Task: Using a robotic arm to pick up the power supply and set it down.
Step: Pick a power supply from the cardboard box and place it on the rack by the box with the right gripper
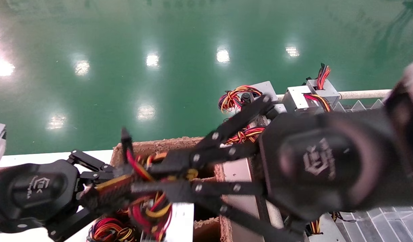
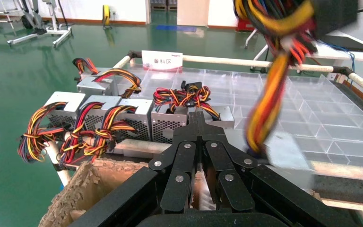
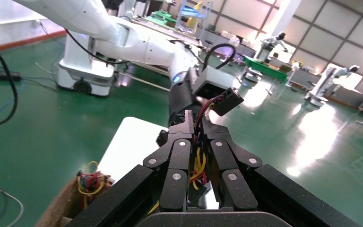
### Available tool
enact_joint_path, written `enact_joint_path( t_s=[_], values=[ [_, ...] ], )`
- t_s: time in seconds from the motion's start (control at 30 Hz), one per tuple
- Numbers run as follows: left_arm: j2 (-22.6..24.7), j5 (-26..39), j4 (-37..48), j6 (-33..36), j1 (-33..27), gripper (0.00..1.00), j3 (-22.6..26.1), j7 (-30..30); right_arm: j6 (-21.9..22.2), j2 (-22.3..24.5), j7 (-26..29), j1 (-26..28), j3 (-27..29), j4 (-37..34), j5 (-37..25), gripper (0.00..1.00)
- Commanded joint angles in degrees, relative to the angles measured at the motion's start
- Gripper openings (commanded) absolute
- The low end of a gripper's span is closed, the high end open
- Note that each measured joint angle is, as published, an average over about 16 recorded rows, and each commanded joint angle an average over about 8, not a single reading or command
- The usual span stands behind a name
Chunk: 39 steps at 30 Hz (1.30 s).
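My right gripper (image 1: pixel 144 178) reaches in from the right over a cardboard box (image 1: pixel 159 144) and is shut on the red, yellow and black wire bundle (image 1: pixel 149 208) of a power supply. Those wires (image 3: pixel 196 161) run between its fingers in the right wrist view, with a black connector (image 3: pixel 227 101) beyond the tips. The left wrist view shows the bundle (image 2: pixel 269 94) hanging down to a blurred silver box (image 2: pixel 286 153). My left gripper (image 1: pixel 104 188) sits at the lower left beside the wires, shut (image 2: pixel 198 118) and empty. Several other power supplies (image 2: pixel 137 118) stand in a row on the rack.
A rack of clear plastic trays (image 2: pixel 312 109) with a white pipe rail (image 1: pixel 361 94) lies to the right, with more power supplies (image 1: pixel 300 97) at its far end. The cardboard box (image 2: pixel 90 189) stands on a white table (image 1: pixel 41 158). Green floor lies all around.
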Motion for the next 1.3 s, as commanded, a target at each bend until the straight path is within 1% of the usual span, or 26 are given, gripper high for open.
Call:
enact_joint_path(
  t_s=[0.03, 0.17, 0.43, 0.8, 1.07, 1.3],
  values=[
    [0.0, 0.0, 0.0, 0.0, 0.0, 0.00, 0.0, 0.0, -0.3, 0.3, 0.2, 0.9, 0.2, 0.0, 0.3, 0.00],
    [0.0, 0.0, 0.0, 0.0, 0.0, 0.00, 0.0, 0.0, 1.1, 2.7, 1.1, 2.8, 1.2, -0.1, -0.7, 0.00],
    [0.0, 0.0, 0.0, 0.0, 0.0, 0.00, 0.0, 0.0, 6.2, 9.2, 1.9, 5.6, 3.9, -0.3, -4.7, 0.00],
    [0.0, 0.0, 0.0, 0.0, 0.0, 0.00, 0.0, 0.0, 11.7, 18.9, 2.4, 8.7, 6.7, -0.9, -12.0, 0.00],
    [0.0, 0.0, 0.0, 0.0, 0.0, 0.00, 0.0, 0.0, 14.5, 26.4, 3.2, 8.3, 7.7, -2.1, -16.8, 0.00],
    [0.0, 0.0, 0.0, 0.0, 0.0, 0.00, 0.0, 0.0, 15.4, 32.1, 3.8, 5.0, 7.3, -4.3, -17.8, 0.00]
  ],
)
